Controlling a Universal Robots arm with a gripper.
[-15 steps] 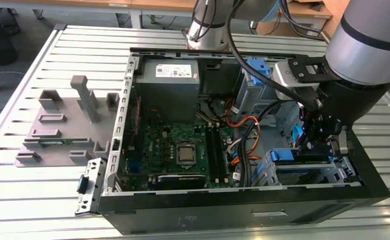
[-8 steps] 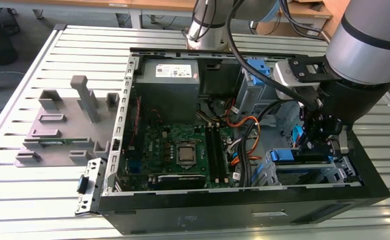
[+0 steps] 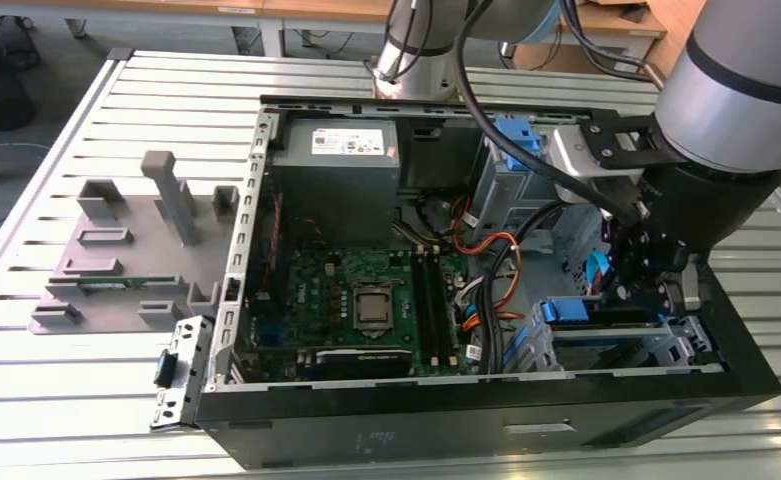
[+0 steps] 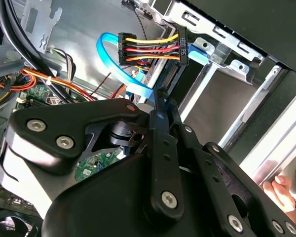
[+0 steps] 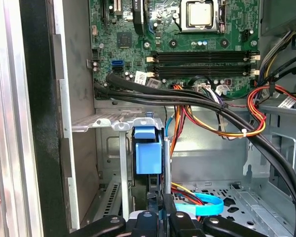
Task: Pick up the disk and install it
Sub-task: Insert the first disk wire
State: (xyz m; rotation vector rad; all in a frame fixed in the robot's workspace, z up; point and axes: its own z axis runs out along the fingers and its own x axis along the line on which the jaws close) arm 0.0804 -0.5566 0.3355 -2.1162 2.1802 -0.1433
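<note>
The gripper (image 3: 646, 290) is reaching down into the open computer case (image 3: 404, 440) at the drive cage (image 5: 119, 123). The disk (image 5: 148, 157) is standing on edge in that cage, seemingly pinched between the nearly closed fingers (image 5: 168, 212).

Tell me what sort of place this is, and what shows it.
Probably a robotics lab or test bench for computer assembly. An opened desktop computer case lies on a slatted metal table, a grey fixture for parts sits beside it, and desks stand behind.
</note>
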